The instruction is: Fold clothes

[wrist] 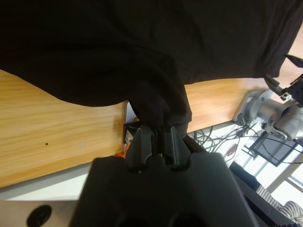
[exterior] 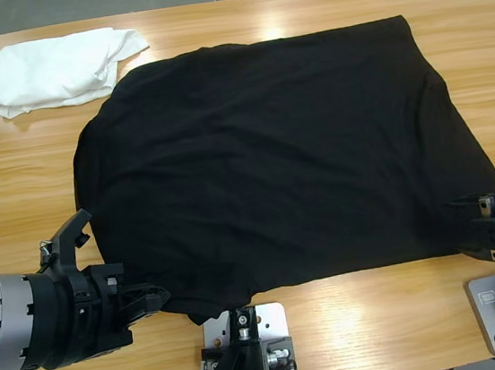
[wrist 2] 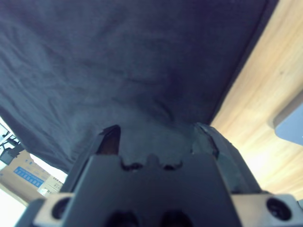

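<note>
Closest to the lens, at 7 o'clock in the high view: left gripper (exterior: 144, 301), jaws pinched together on a bunched tuck of the black T-shirt (exterior: 280, 158), gathered at the near hem. Clamped there, by judgement, to secure one near corner so the hem can be lifted and carried across for a fold. Confirmed in the left wrist view: left gripper (wrist: 158, 137) closed on a knot of dark cloth held above the table (wrist: 52, 137).

At 4 o'clock: right gripper (exterior: 483, 224), set against the opposite near corner of the hem. In the right wrist view, right gripper (wrist 2: 158, 137) with jaws spread apart and fabric lying beneath and between them (not yet gripped, as far as can be judged). Likely positioned to take the matching corner, giving a two-point hold for an even fold.

Black T-shirt (wrist 2: 118, 61): spread nearly flat over the middle of the table, roughly four-sided, soft, with shallow diagonal wrinkles. No lettering visible. No fold started, by judgement.

At 10 o'clock: white garment (exterior: 57, 71), crumpled, just beside the far left edge of the shirt.
</note>
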